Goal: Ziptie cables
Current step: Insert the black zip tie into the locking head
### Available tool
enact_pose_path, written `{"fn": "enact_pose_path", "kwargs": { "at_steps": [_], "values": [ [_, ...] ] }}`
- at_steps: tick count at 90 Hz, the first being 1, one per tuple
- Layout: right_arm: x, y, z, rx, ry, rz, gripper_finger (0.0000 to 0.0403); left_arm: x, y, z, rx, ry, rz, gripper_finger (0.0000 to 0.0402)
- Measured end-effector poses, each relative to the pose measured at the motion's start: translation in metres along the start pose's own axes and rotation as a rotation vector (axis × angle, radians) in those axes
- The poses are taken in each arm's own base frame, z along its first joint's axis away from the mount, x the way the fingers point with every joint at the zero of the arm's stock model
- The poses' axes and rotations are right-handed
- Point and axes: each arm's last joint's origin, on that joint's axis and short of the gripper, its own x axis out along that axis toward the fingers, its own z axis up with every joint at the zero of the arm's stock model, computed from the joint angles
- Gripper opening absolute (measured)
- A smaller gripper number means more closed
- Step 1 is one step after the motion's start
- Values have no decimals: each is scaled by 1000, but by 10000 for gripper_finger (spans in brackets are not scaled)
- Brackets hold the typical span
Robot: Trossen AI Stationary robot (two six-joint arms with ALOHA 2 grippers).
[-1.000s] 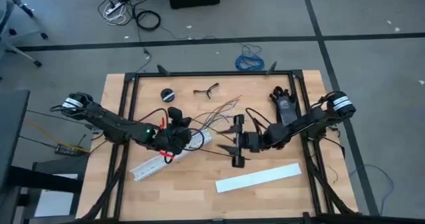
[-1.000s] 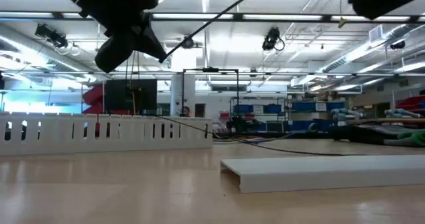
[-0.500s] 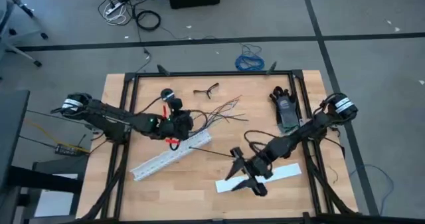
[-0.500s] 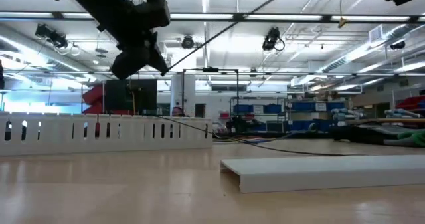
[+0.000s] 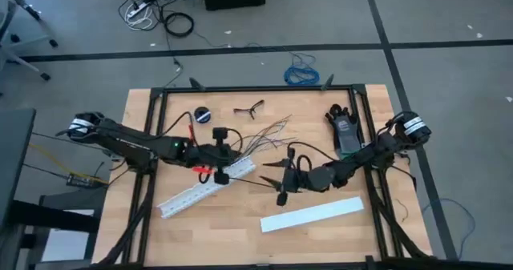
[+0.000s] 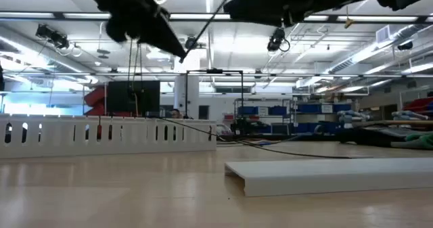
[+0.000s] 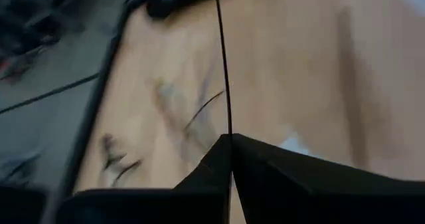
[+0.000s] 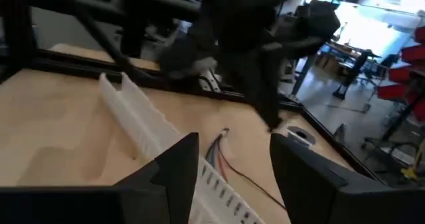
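The cables, thin grey, purplish and dark wires, lie fanned on the table past the far end of the white slotted strip; their ends show beside it. My left gripper hovers over that end of the strip, shut on a thin black strip. My right gripper hangs at mid-table facing it, open, with nothing between its fingers. My left gripper pinches one end of the thin black strip between its two fingertips. The strip runs straight out ahead of the fingers and slants upward, clear of the table. Its other end is out of sight.
A flat white cover lies near the front edge. A small black roll, a pair of glasses or a similar tool and a black device sit at the back. A black frame rims the table.
My right gripper, open throughout, swung toward the near edge over the white cover, then came back up to mid-table, close to the left gripper. My left gripper rose and shifted a little toward the far and right edges, still shut on the thin black strip.
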Motion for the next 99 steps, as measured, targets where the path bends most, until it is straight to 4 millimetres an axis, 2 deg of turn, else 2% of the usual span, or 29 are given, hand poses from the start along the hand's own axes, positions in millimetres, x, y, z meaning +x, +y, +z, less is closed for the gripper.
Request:
{"fn": "enact_pose_path", "kwargs": {
  "at_steps": [11,36,84,99],
  "values": [
    [6,-7,1,33,-35,39,181,-1,-5,7,17,-74,-75,0],
    [13,-15,5,77,-111,147,181,-1,-6,13,27,-143,-107,0],
    [20,-27,5,87,-136,125,181,1,-7,19,27,-219,-139,0],
    [21,-29,6,89,-147,143,169,3,-8,20,24,-231,-136,0]
  ]
}}
